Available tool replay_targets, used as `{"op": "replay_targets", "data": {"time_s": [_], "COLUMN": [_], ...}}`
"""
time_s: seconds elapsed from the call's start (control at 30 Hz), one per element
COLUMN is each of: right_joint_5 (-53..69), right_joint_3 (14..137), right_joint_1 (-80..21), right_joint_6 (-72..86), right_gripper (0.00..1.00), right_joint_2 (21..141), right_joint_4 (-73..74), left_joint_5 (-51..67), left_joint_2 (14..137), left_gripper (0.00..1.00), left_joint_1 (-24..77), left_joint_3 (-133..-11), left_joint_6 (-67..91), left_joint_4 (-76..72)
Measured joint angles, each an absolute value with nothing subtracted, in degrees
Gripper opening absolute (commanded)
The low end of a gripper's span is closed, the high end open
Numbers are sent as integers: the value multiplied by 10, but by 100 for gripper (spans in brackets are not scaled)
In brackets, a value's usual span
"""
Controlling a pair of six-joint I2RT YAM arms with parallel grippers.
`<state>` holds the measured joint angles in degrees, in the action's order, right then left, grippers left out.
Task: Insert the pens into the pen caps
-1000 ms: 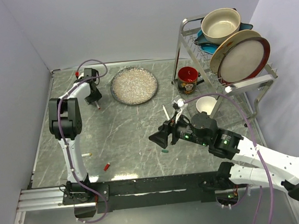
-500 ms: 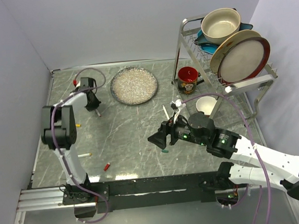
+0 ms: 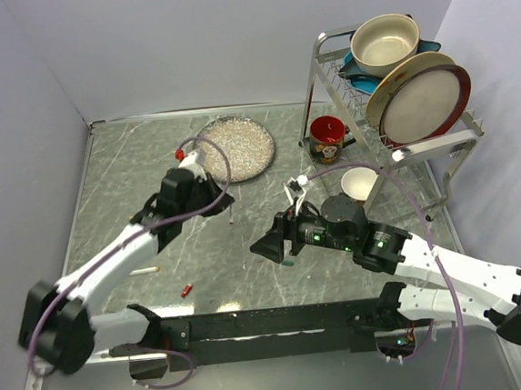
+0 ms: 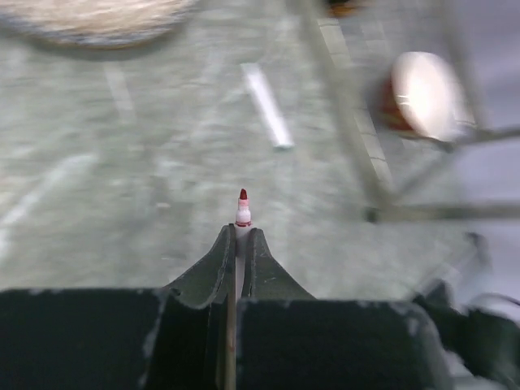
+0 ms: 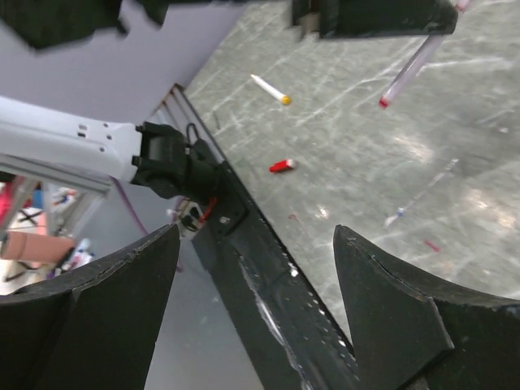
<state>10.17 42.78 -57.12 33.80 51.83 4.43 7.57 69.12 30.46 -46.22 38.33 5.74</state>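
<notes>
The left pincer is clamped on a red-tipped pen above the middle of the surface — barrel pinched between the jaws, tip poking out past them. The right pincer stands wide and holds nothing, at about 4 o'clock of the left one in the top view. A green cap lies at its 5 o'clock. From the held pen, the red cap lies at 7 o'clock and a yellow-tipped pen at 8 o'clock — a third pen lies flat at 3 o'clock.
</notes>
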Motion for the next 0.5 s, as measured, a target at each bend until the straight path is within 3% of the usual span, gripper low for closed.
{"op": "replay_targets", "data": {"time_s": [0.23, 0.5], "right_joint_5": [133, 175], "right_joint_3": [377, 361], "right_joint_1": [-573, -574], "right_joint_6": [383, 412], "right_gripper": [79, 73], "right_joint_2": [531, 572], "right_joint_4": [-49, -147], "left_joint_5": [133, 170], "left_joint_2": [464, 327], "left_gripper": [1, 1], "left_joint_1": [324, 324], "left_joint_3": [-305, -261], "left_joint_6": [434, 455], "left_joint_4": [-37, -61]}}
